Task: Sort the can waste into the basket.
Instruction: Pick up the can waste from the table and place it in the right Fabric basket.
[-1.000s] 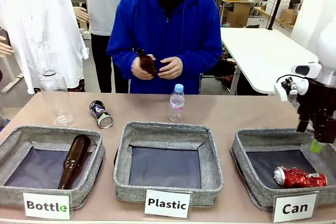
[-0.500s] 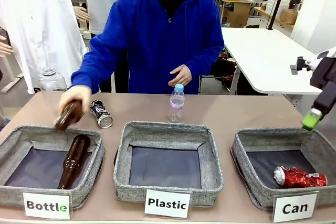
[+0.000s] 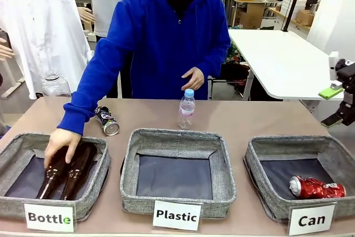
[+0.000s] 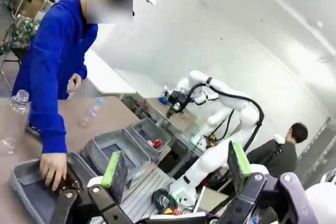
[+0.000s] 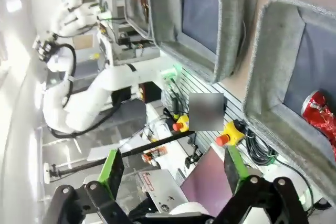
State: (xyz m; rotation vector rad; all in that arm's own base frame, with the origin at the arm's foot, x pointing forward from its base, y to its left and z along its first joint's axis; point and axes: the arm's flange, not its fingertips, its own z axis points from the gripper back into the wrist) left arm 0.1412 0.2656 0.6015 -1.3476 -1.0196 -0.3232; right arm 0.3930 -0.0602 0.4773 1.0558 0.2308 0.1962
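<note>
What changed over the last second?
The person's hand carried a brown bottle down into the Bottle basket, beside the one there. The right gripper, open, lifted away from the Can basket toward the right. Red can, dark can and plastic bottle stayed put.

My surface (image 3: 266, 117) carries the Plastic basket (image 3: 177, 135); Bottle basket (image 3: 28, 139) to its left, Can basket (image 3: 283, 144) to its right, upright clear bottle (image 3: 187, 109) behind it, dark can (image 3: 107, 121) behind-left.

We see a red can (image 3: 316, 187) against the dark lining of the grey woven basket (image 3: 283, 144), a blue-black can (image 3: 107, 120) with silver ends on the tan tabletop (image 3: 260, 117), brown bottles (image 3: 82, 165) under a blue sleeve (image 3: 94, 81).
</note>
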